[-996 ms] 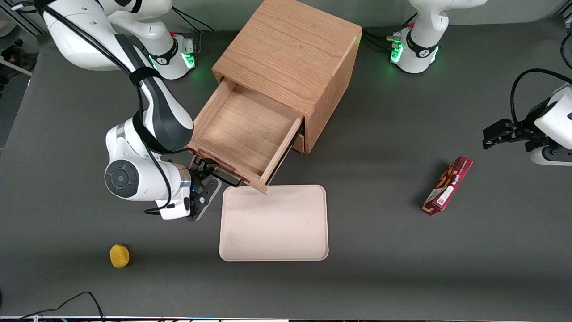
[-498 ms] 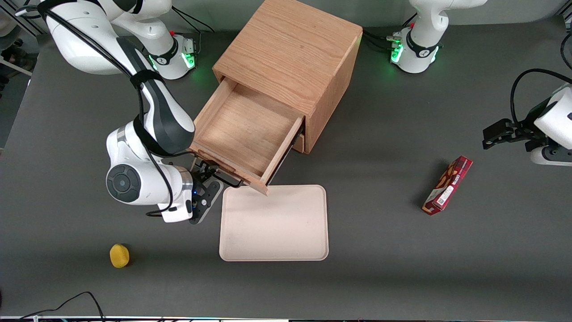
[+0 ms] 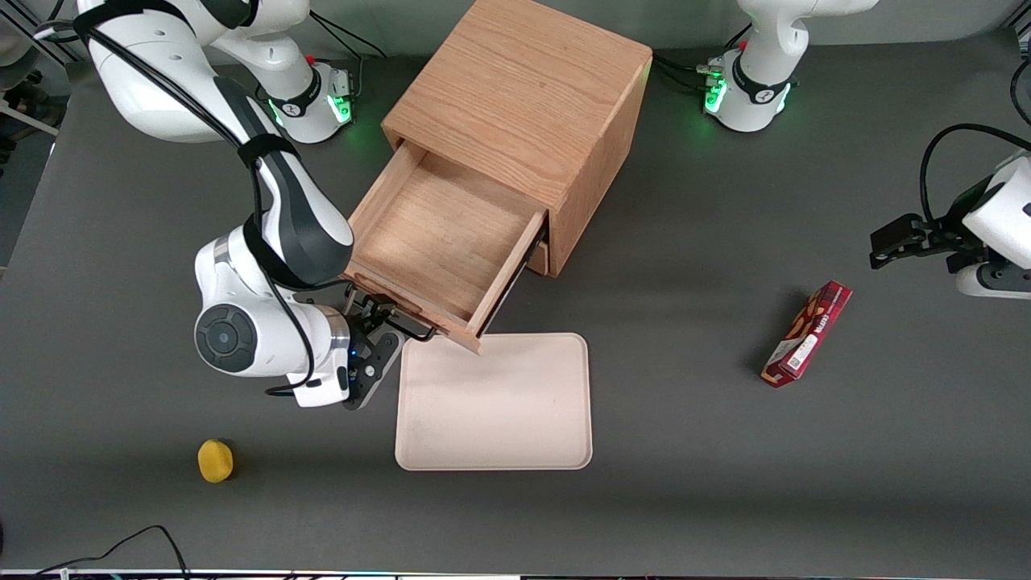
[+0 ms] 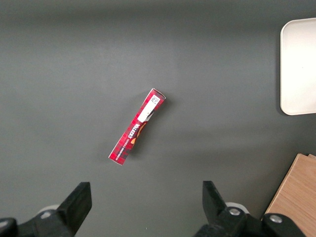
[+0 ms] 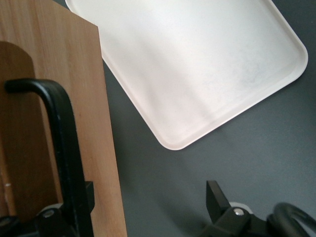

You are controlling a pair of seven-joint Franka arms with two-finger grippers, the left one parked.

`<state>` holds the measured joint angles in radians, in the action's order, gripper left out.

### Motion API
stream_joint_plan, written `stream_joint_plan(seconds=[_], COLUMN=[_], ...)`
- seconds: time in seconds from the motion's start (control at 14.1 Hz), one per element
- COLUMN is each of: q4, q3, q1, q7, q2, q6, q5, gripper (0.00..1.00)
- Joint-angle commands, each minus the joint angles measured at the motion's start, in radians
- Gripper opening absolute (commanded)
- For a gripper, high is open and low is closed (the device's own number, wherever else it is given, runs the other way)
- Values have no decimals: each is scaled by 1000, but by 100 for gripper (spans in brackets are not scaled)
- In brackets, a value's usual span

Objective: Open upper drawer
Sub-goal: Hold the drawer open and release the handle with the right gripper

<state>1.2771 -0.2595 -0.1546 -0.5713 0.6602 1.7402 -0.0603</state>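
My hand (image 3: pixel 385 326) sits at the upper drawer's (image 3: pixel 439 242) black bar handle (image 5: pixel 61 143), fingers spread wide around it, not clamped. The drawer stands pulled out over the cream tray (image 3: pixel 494 403). The red snack box's (image 4: pixel 137 126) print is partly readable.

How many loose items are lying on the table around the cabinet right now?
3. A tray lies in front of the open upper drawer, beside the gripper at the handle. A yellow lump lies nearer the camera. A red box lies toward the parked arm's end. None hidden that I can see.
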Motion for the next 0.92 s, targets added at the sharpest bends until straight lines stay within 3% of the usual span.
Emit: stream_joint_plan(seconds=[0.0,0.57,0.85], q4=[-64,-163,-170], q3=[6,3,-1], q1=[-11,-11,-6], q7=[-4,10,54], q2=[29,-4,-98], q6=[-36,-238,-327], q5=[28,22,14], gripper=[100,100,100])
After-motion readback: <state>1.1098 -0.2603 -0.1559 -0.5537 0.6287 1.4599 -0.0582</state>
